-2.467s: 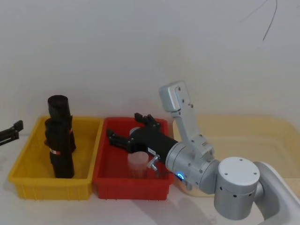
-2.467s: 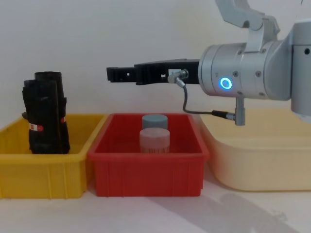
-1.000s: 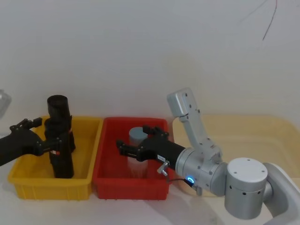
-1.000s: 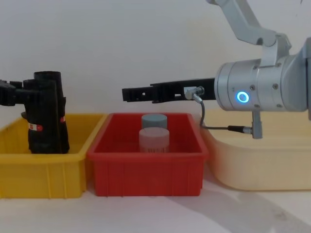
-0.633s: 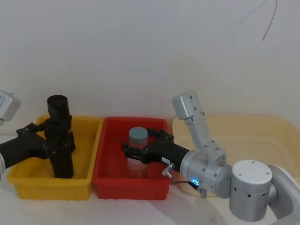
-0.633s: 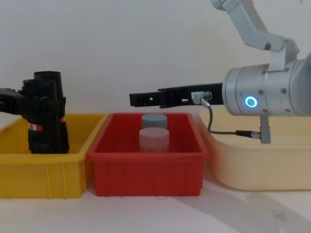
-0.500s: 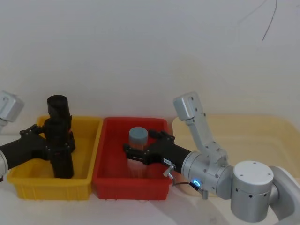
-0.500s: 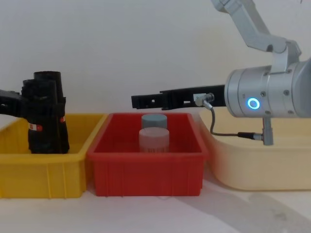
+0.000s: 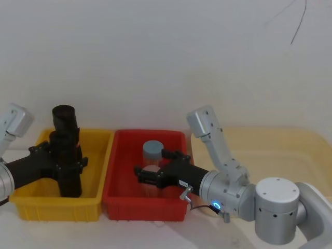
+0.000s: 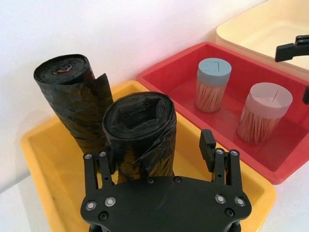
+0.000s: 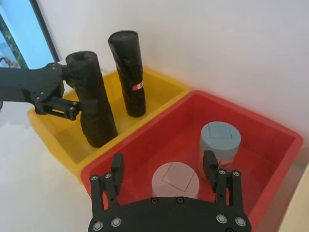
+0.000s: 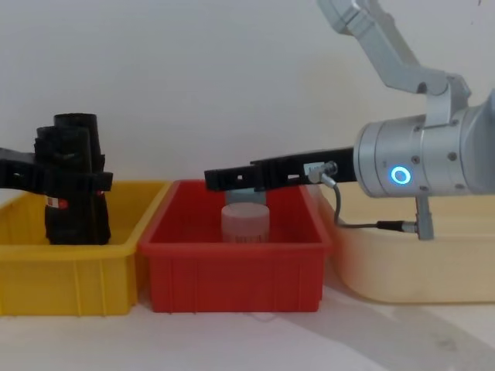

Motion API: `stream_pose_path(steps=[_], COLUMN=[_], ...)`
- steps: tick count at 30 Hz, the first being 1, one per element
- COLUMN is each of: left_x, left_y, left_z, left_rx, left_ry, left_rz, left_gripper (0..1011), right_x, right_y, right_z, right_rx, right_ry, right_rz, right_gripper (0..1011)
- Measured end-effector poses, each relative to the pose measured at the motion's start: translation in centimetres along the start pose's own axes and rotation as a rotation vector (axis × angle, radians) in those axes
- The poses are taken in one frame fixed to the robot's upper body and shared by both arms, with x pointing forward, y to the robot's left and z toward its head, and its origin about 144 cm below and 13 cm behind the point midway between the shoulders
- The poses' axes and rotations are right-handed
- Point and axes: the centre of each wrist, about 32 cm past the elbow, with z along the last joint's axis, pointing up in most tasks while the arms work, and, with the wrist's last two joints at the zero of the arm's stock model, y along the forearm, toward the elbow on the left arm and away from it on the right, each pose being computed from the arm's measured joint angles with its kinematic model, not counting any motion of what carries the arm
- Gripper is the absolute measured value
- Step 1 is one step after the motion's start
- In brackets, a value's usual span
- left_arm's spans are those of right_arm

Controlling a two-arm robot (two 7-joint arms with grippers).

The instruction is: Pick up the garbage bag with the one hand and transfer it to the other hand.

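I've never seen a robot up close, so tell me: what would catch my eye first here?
On the left, the left gripper has its open fingers either side of the garbage bag, which stands beside a taller black roll in the yellow bin. In the middle, the right gripper, on the arm with the glowing blue ring, hovers open over a pink-lidded jar and a blue-lidded jar in the red bin.
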Motion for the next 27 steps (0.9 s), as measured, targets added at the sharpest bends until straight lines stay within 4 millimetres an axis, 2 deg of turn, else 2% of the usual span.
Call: stream_pose_path(steps=[27], left_x=[0.0], left_y=[-0.3], left_z=[-0.1], left_rx=[0.005], left_ry=[0.001], left_rz=[-0.013], left_gripper=[1002], right_x=[2.0], right_y=[2.1], right_z=[0.1], right_rx=[-0.108], right_ry=[-0.041], right_rz=[0.042], right_gripper=[1004])
